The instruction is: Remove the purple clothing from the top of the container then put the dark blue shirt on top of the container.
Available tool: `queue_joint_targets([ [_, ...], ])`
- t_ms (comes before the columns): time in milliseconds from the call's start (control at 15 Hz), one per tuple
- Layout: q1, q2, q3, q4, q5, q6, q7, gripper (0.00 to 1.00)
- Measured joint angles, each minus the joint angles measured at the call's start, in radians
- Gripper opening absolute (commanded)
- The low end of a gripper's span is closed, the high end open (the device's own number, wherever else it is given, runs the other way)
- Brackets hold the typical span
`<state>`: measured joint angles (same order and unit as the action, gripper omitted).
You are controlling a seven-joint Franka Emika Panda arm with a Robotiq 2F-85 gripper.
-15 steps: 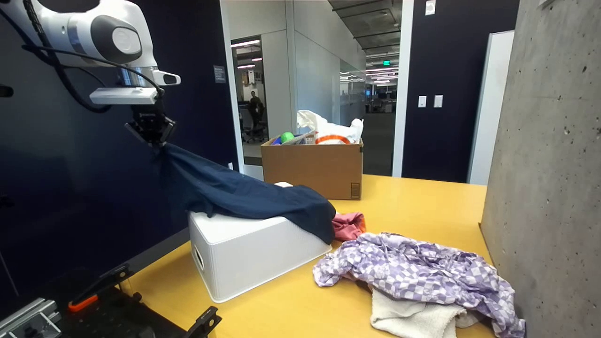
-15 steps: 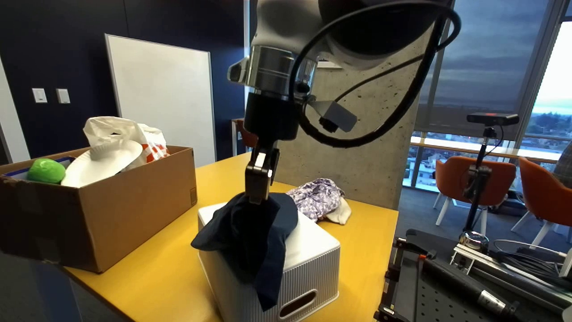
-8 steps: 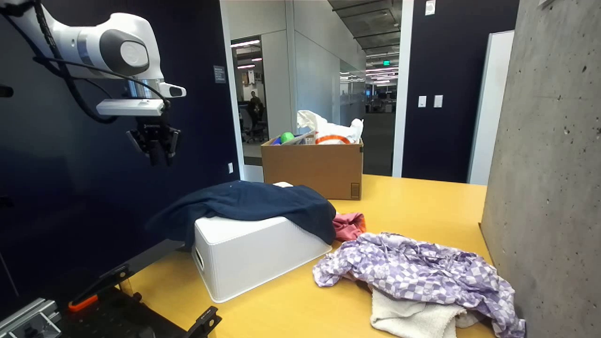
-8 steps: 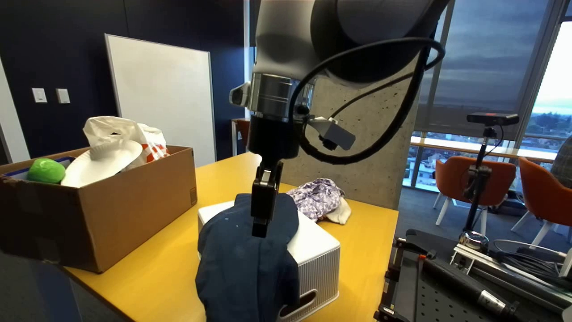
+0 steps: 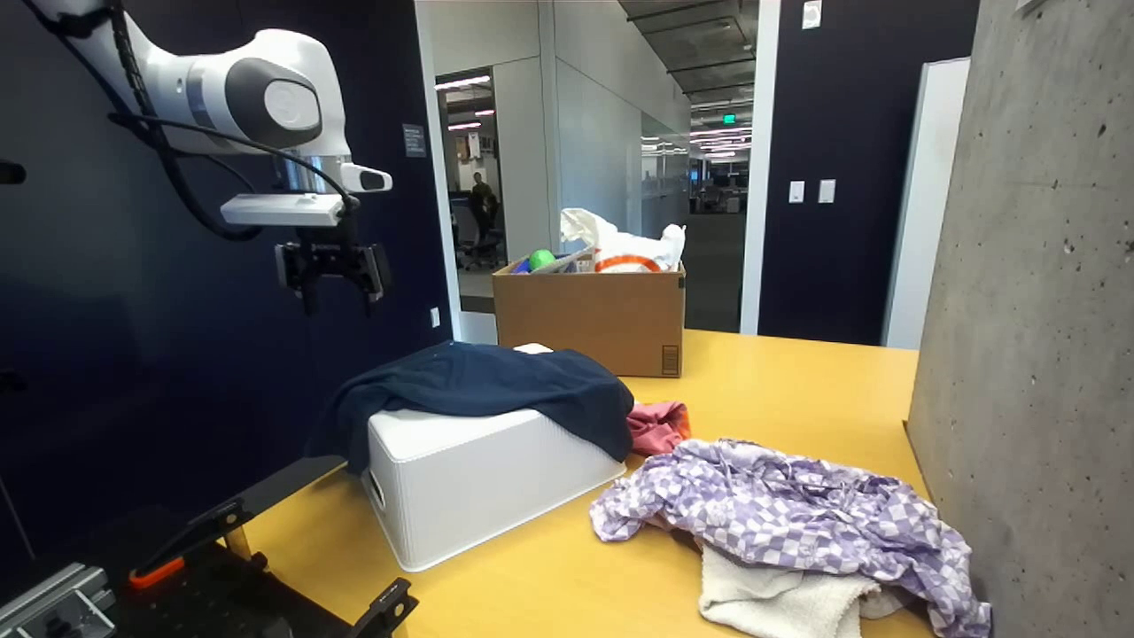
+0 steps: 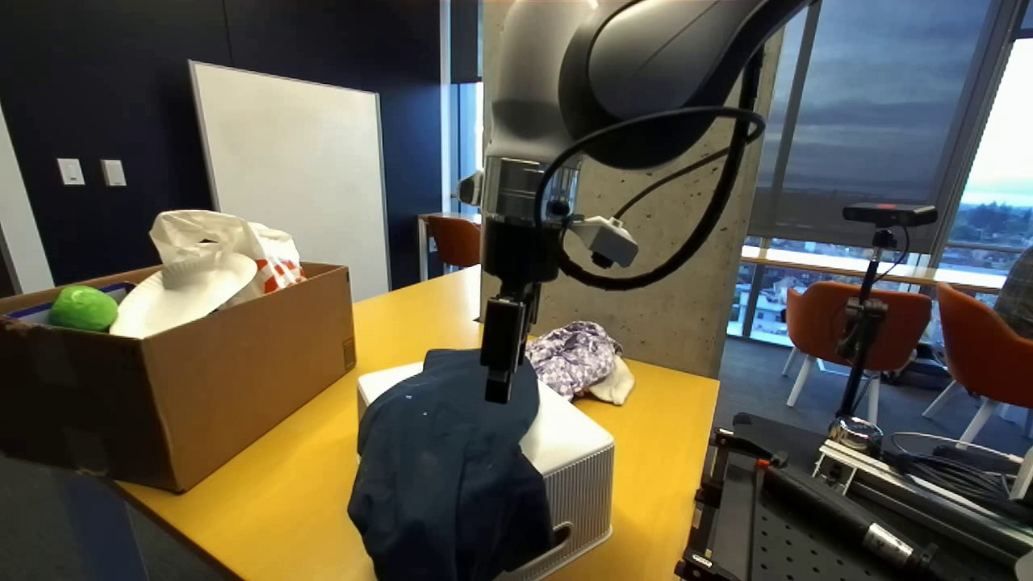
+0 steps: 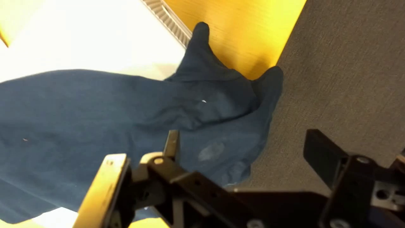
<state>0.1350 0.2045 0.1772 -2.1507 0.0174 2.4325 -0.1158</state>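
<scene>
The dark blue shirt [image 5: 496,381] is draped over the top of the white container [image 5: 496,496]. In an exterior view, its near part [image 6: 448,476] hangs down over the container's end, partly covering the handle slot. The wrist view shows the shirt [image 7: 95,107] reaching past the table edge over the floor. Above that hanging end is my gripper [image 5: 340,303], pointing down, its jaws wide apart with nothing between them and apart from the cloth. The purple clothing [image 5: 797,509], checked with white, lies crumpled on the table beside the container.
A cardboard box [image 5: 589,323] holding a white bag and a green ball stands behind the container. Cream cloth [image 5: 780,594] lies under the purple clothing, and a red cloth [image 5: 657,427] beside the container. A concrete wall [image 5: 1019,354] borders the table [image 5: 771,381].
My gripper has opened and let go of the shirt. The raised shirt end has fallen over the container's end. The arm has shifted sideways, toward the container's middle.
</scene>
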Motion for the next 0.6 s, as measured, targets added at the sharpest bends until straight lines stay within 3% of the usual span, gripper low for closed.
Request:
queue_joint_targets([
  [600,-0.095,0.033,-0.100,-0.053,-0.020,0.006,-0.008,1.00],
])
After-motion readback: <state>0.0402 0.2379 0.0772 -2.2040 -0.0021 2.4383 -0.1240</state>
